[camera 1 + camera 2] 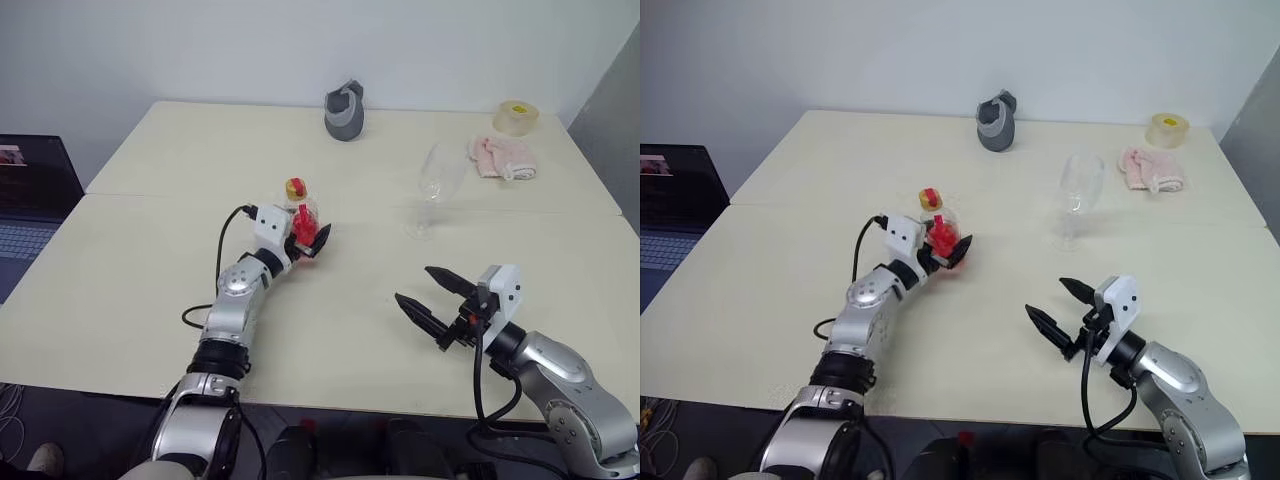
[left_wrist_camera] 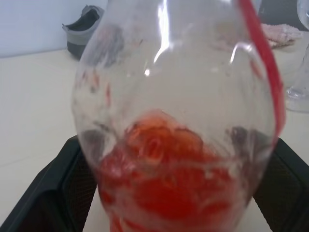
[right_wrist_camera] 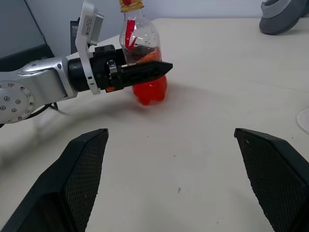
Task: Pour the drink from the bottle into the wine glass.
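The left gripper [image 1: 308, 238] is seen at the bottle [image 1: 301, 212], with its fingers spread wide and one finger on each side of the bottle's rounded body. In the left wrist view the bottle [image 2: 174, 121] stands between the two fingers [image 2: 53, 193], and a gap is visible between the body and each finger; contact cannot be confirmed. The bottle is upright on the table [image 1: 150, 300], capped with a yellow-and-red cap [image 1: 296, 187]. The drink [image 3: 149, 91] fills the lower part of the bottle, at and below the level of the left gripper's fingers.

The right gripper [image 1: 432, 296] is held above the table, its fingers fully apart, and nothing is held between them. From this gripper the bottle lies ahead and toward the left arm, well apart. In the right wrist view the left gripper [image 3: 154, 71] is seen side-on in front of the bottle.

The glass [image 1: 436, 185] stands upright on the table, beyond the right gripper and well apart from it. It is to the right of the left gripper, also well apart. No red liquid is seen in its bowl.

Farther from both grippers, toward the far edge of the table, a grey object [image 1: 345, 111], a pink cloth [image 1: 504, 158] and a tape roll [image 1: 516, 117] are placed. A laptop [image 1: 30, 190] is located off the table edge, to the left of the left arm.
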